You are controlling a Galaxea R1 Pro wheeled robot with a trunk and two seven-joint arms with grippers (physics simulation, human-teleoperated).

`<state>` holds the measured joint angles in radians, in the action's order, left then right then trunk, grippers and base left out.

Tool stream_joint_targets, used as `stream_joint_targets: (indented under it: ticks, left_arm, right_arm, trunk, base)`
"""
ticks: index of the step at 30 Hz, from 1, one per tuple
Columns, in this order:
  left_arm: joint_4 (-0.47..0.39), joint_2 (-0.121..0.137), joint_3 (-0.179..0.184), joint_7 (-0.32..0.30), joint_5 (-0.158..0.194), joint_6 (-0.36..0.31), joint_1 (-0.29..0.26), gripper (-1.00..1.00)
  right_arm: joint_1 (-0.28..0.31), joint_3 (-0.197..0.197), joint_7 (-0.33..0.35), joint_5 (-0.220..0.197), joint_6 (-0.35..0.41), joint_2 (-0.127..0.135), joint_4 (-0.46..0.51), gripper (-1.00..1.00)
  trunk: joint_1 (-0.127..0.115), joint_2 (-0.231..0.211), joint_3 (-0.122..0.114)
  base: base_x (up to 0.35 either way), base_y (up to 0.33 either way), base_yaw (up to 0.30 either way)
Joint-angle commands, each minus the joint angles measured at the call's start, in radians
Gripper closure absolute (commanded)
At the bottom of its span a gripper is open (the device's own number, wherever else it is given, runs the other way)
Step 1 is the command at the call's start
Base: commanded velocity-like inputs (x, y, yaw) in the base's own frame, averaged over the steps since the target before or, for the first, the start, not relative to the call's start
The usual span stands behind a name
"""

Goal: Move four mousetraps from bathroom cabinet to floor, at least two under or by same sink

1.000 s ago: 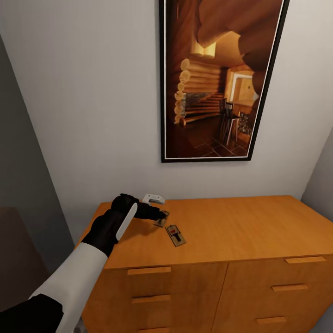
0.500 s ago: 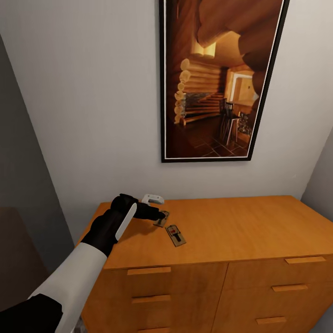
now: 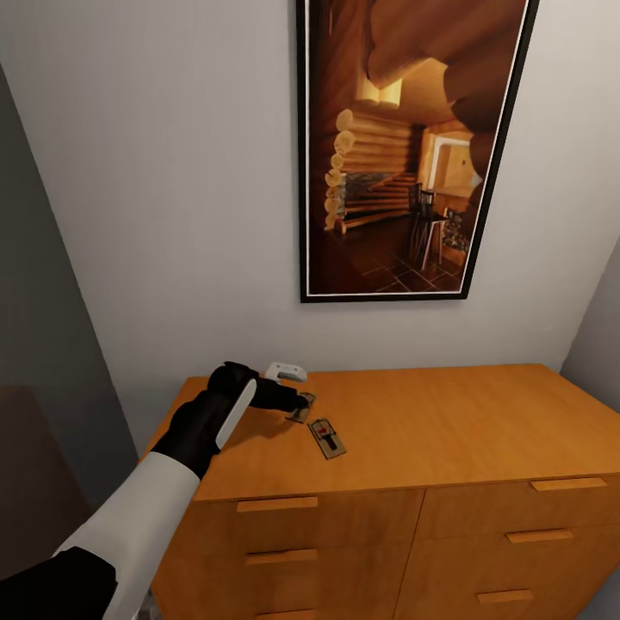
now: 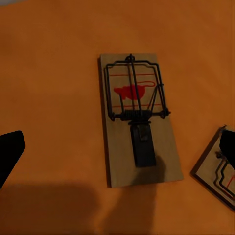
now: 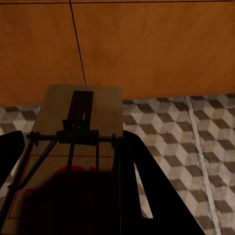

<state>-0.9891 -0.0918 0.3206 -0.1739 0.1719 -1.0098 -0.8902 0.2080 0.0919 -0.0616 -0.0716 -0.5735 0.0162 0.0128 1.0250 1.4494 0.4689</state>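
Note:
Two mousetraps lie on top of the orange-brown cabinet [image 3: 448, 422]: one mousetrap [image 3: 327, 437] [image 4: 137, 122] towards the front, and a second mousetrap [image 3: 300, 406] [image 4: 218, 171] just behind it. My left gripper [image 3: 301, 400] hovers low over the cabinet top, open, with its dark fingers [image 4: 10, 154] spread wide. One finger overlaps the second trap's edge. A third mousetrap [image 5: 81, 112] sits between the fingers of my right gripper [image 5: 71, 139], which is shut on it. Past it are the cabinet's front [image 5: 147, 49] and the cube-patterned bathroom floor [image 5: 171, 147].
A tall framed picture of a log cabin [image 3: 405, 146] hangs on the pale wall above the cabinet. Drawer fronts with bar handles [image 3: 277, 504] face me. A grey wall panel [image 3: 43, 301] closes off the left side. A white wrist part [image 3: 286, 372] sits by the left hand.

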Motion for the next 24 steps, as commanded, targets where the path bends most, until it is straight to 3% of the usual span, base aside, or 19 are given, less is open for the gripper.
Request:
stream_joint_targets:
  ticks: [1,9,24]
  left_arm:
    - [0.0,0.0,0.008,0.001,0.003,-0.004,-0.001,-1.0]
    - [0.0,-0.001,0.035,0.001,0.003,-0.003,-0.001,-1.0]
    - [0.0,-0.002,0.038,0.001,0.003,-0.003,-0.001,-1.0]
  right_arm:
    - [0.001,0.009,-0.003,-0.008,-0.003,0.0,-0.001,1.0]
    - [0.001,0.009,-0.003,-0.008,-0.002,0.0,-0.001,1.0]
    - [0.001,0.009,-0.001,-0.008,-0.003,-0.003,-0.001,1.0]
  trunk:
    - [0.0,0.001,0.001]
    - [0.0,0.001,0.001]
    - [0.0,0.001,0.001]
  base:
    - [0.0,0.0,0.0]
    - [0.0,0.0,0.0]
    - [0.0,0.0,0.0]
